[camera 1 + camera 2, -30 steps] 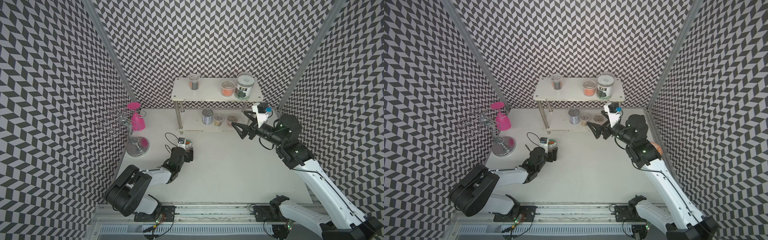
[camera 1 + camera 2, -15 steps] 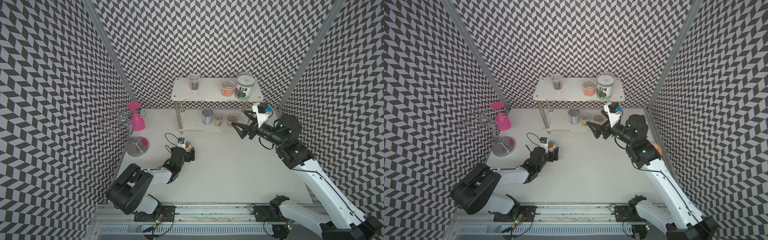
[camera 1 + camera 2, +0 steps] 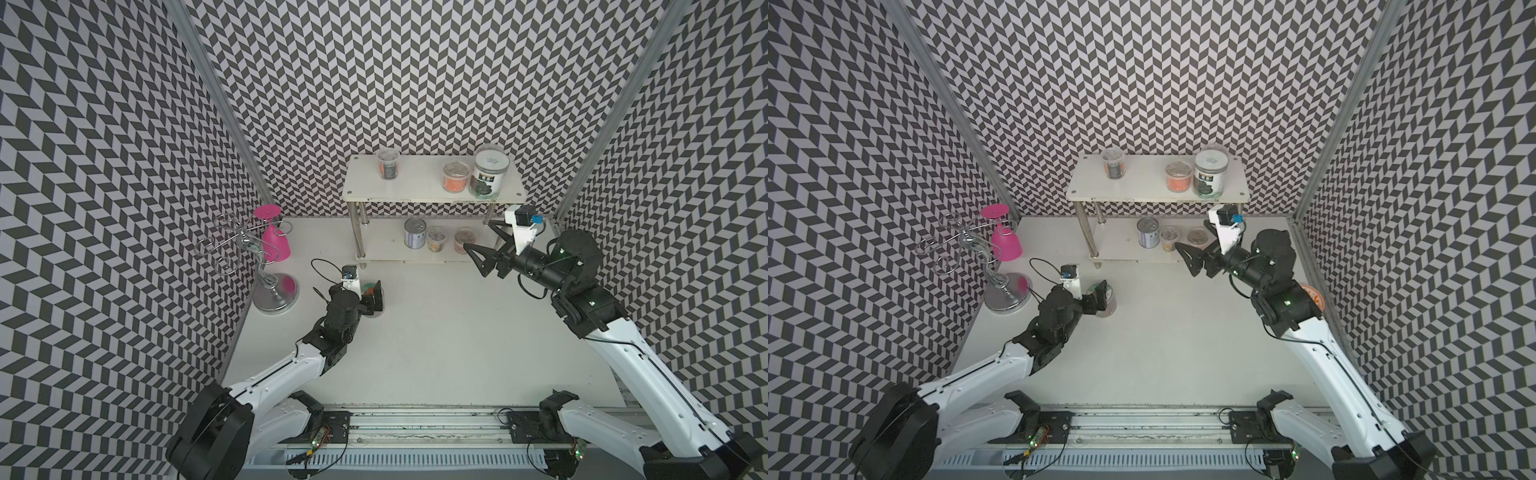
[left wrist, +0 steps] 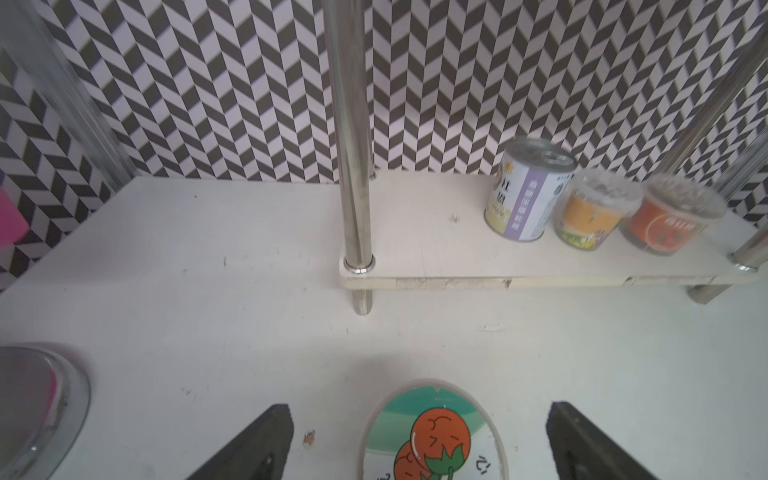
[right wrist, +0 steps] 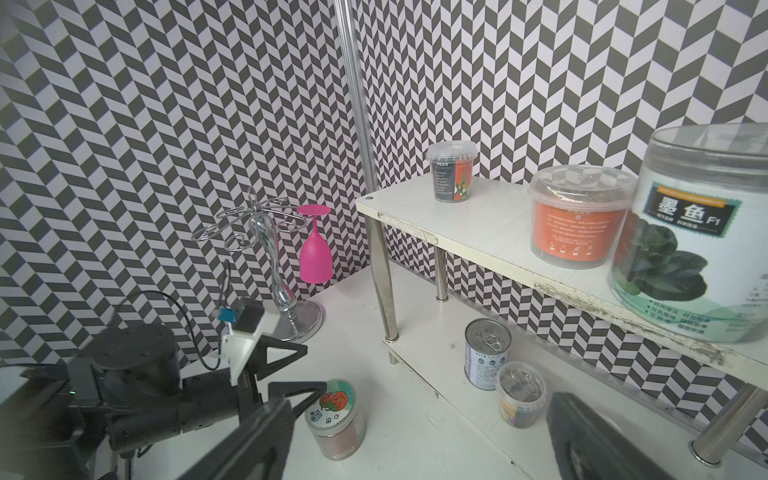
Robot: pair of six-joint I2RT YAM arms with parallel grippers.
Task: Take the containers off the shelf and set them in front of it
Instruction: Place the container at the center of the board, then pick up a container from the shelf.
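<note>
The left gripper (image 4: 419, 409) stood wide, its fingers raised above the jar (image 5: 336, 409) and apparently clear of it. The jar stood on the table at seven o'clock from the shelf (image 3: 432, 193). Six containers stood on the shelf, three per tier. The right gripper (image 3: 478, 236), also wide, faced the lower tubs (image 3: 436, 241). A crooked left retreat could topple the jar, and the right's reach could knock a neighbouring tub.

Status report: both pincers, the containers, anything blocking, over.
Left pincer open, raised above teal-lidded jar on table before shelf. Right pincer open at lower tier. Six containers on shelf. Chrome leg close beside right pincer.
</note>
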